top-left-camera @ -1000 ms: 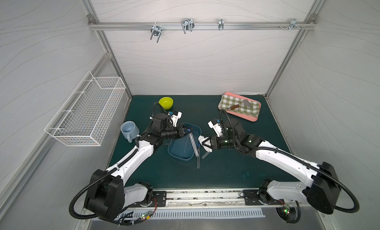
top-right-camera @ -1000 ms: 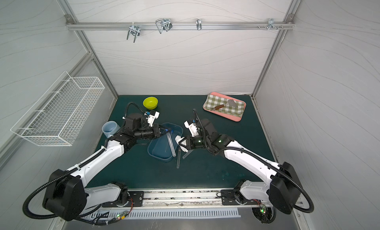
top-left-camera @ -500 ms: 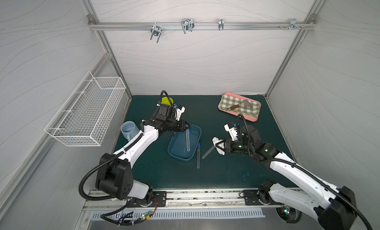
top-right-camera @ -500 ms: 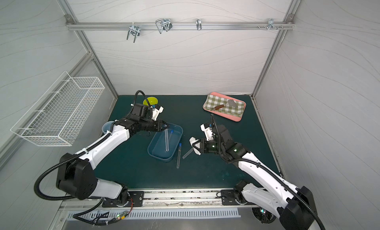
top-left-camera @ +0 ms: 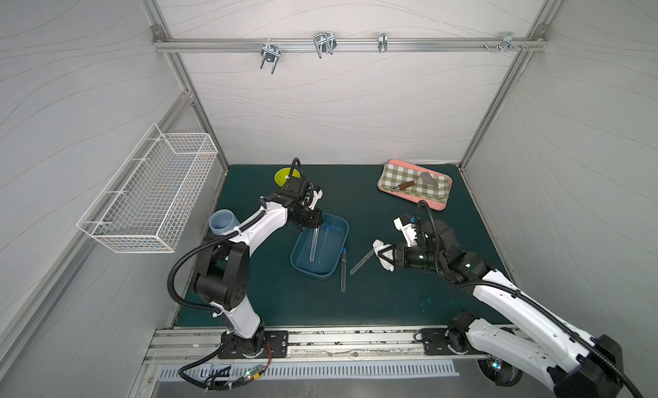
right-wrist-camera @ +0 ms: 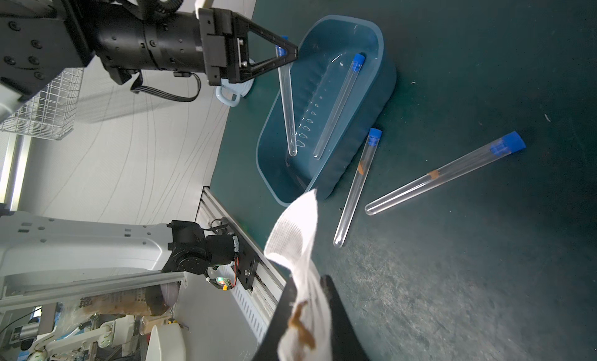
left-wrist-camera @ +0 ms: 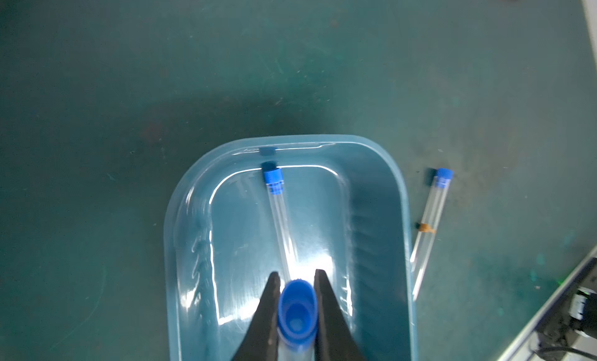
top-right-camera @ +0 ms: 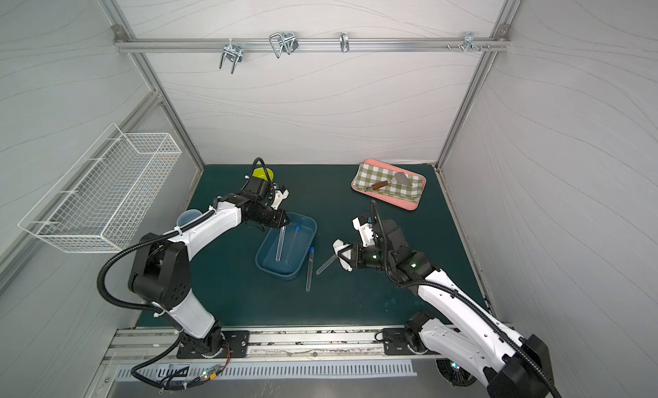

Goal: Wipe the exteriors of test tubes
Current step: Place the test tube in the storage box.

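Clear tubing is what I am steering: my left hand (left-wrist-camera: 294,278) is clamped on the blue-capped end of one test tube (right-wrist-camera: 287,101). It hangs tilted with its round end down inside the blue tray (left-wrist-camera: 171,246); I cannot tell whether the tip touches the floor of the tray. A second tube (left-wrist-camera: 281,223) lies flat in the tray just beside it. Outside, on the green bench (top-left-camera: 391,300), a third tube (right-wrist-camera: 357,185) lies just beside the tray wall and a fourth tube (right-wrist-camera: 439,178) lies a little further out at an angle. Both show an orange smear on the side. My right hand (right-wrist-camera: 308,278) is closed on a white cloth (right-wrist-camera: 294,233) with a brown stain, held above the bench near those two.

I judge the step to be laying the held tube down in the tray. To do it well I would lower the capped end gently until the tube lies along the tray floor, parallel to its neighbour so it neither knocks it nor rolls onto it. Only then would I part the fingers, since letting go while it is tilted risks a bounce against the wall. The right hand and cloth belong well away from the tray meanwhile. Before the next smeared tube I would turn the cloth to a clean patch.
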Tool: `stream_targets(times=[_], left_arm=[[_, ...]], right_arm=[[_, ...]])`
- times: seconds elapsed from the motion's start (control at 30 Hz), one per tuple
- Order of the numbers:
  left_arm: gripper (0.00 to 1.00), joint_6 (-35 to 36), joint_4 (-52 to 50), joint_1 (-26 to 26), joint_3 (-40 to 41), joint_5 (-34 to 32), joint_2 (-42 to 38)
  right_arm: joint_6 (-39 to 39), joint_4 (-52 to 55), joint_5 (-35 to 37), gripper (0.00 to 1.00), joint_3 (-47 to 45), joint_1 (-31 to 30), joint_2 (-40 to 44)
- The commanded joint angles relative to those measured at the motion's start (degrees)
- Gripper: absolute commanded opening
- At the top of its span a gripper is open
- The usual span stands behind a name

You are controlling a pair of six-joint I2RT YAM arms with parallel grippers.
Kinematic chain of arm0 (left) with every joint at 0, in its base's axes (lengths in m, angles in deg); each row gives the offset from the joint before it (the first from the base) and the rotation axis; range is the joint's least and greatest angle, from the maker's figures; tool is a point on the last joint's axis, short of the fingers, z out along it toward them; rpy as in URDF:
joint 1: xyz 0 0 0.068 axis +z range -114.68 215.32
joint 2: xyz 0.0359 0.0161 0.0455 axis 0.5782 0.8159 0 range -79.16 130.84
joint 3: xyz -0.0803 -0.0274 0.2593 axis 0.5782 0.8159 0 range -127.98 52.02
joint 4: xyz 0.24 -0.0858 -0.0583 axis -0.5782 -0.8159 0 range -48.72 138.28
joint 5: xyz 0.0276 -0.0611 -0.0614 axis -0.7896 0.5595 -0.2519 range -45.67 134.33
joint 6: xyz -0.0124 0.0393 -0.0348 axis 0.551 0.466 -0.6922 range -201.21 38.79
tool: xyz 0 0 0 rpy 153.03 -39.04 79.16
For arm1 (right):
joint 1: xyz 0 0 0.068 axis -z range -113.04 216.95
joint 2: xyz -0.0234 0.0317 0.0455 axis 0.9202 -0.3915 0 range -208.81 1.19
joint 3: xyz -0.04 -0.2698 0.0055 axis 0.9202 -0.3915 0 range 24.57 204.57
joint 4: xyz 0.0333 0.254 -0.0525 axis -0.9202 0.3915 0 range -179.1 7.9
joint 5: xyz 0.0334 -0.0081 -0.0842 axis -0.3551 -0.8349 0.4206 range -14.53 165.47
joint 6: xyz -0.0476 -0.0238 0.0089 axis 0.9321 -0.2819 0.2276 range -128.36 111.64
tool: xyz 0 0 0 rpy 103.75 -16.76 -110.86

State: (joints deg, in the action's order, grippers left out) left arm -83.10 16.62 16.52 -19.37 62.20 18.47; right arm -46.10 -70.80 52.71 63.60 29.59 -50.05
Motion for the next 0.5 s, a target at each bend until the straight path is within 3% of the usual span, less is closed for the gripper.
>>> stream_targets(times=[0.0,0.47], left_arm=[[0.07,1.90,0.42,0.10,-3.43,-2.43,2.21],[0.07,1.91,0.60,-0.57,-7.32,-3.93,11.05]], right_arm=[[-0.23,1.61,0.56,0.16,-0.35,0.38,1.22],[-0.46,3.83,1.82,0.16,-0.55,0.44,3.51]])
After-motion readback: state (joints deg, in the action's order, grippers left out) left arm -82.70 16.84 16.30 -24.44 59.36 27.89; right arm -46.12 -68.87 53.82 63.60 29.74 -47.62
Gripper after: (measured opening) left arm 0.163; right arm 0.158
